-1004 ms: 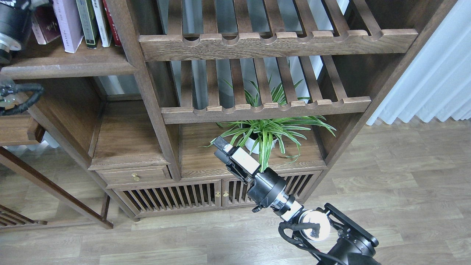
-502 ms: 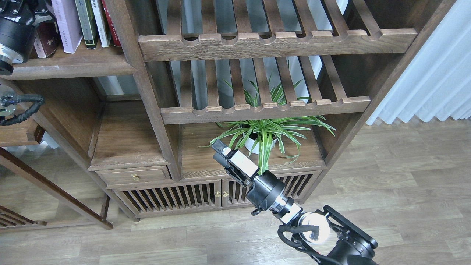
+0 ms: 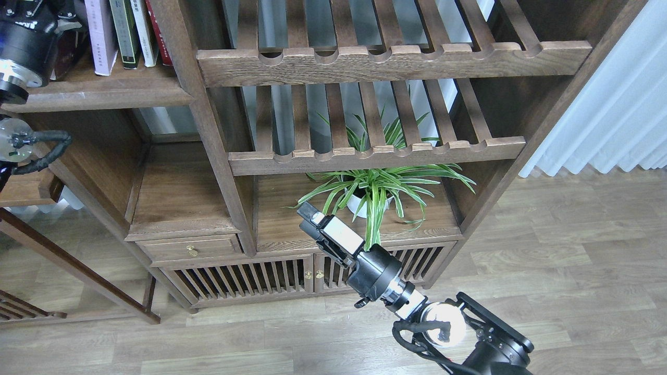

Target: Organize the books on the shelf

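head view is showing the left arm reaching up to the top left corner, where the books (image 3: pixel 112 31) are standing upright on the shelf (image 3: pixel 104 94), a flat dark board with a rounded front lip. a lavender one (image 3: pixel 100 34) is nearest the arm, then a dark greenish one (image 3: pixel 119 31), a white one and a red one. a maroon book (image 3: pixel 70 47) is leaning beside the arm, mostly hidden. the left tool is cut off at the frame corner, so i cannot tell how its fingers are standing or whether it is gripping anything. the right tool (image 3: pixel 308 214) is hanging low in front of a potted plant (image 3: pixel 378 190), holding nothing; its fingers are seen end-on, so i cannot tell their gap. to do this step well, i'd judge the left arm should be pushing the leaning book gently upright against the row, pressing on the spine, without toppling its neighbours.
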You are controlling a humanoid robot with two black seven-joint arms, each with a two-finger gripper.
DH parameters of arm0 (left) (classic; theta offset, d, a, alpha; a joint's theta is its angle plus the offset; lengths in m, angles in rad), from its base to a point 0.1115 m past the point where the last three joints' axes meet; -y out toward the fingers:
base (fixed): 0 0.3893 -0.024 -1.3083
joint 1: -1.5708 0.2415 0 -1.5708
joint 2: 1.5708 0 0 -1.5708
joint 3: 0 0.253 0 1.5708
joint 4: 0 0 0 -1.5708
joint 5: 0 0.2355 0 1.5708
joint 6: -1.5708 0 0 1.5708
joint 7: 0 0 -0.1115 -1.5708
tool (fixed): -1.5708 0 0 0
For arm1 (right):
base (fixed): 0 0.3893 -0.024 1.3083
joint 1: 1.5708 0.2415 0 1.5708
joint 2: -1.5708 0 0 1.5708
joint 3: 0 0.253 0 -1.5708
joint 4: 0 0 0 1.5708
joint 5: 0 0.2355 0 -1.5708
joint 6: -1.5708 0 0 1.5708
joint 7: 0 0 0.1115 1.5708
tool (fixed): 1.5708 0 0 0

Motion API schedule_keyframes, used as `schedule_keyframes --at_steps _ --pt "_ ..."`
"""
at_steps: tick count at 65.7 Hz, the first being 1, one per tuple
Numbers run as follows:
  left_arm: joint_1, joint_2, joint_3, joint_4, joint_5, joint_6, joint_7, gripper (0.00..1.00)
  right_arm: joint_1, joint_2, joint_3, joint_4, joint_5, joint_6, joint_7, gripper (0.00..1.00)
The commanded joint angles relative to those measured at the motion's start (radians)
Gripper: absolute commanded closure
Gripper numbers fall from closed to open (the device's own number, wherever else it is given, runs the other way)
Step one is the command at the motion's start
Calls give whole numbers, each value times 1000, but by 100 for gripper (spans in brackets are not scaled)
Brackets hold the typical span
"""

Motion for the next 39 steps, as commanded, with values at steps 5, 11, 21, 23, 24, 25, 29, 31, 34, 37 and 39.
schedule_keyframes --at_steps 5,11,21,23,24,25,29,31,34,37,39 --pt "-12 3 -71 -59 0 0 0 59 0 0 0 -13 0 0 0 2" --pt "-14 3 -105 -85 0 0 0 59 2 0 0 -14 0 0 0 2" --pt "-26 0 -156 -109 -5 -3 0 58 3 0 0 -14 0 0 0 2" --pt "-26 0 -160 -109 -5 -5 0 57 3 0 0 -16 0 0 0 2" --pt "-26 0 -160 -109 -5 -5 0 57 3 0 0 -16 0 0 0 2" --pt "-26 0 -163 -111 -6 -5 0 57 3 0 -2 -14 0 0 0 2" --pt "-23 5 -172 -115 -9 -18 0 55 3 0 -2 -14 0 0 0 2" --pt "-18 5 -177 -120 -11 -26 0 55 5 0 -2 -14 0 0 0 2" --pt "-5 -1 -194 -149 -32 -58 0 55 6 0 -2 -14 0 0 0 2" --pt "12 -1 -198 -178 -67 -84 0 55 8 0 0 -14 2 0 0 2" --pt "35 -4 -200 -212 -112 -113 0 55 9 0 0 -14 2 0 0 2"
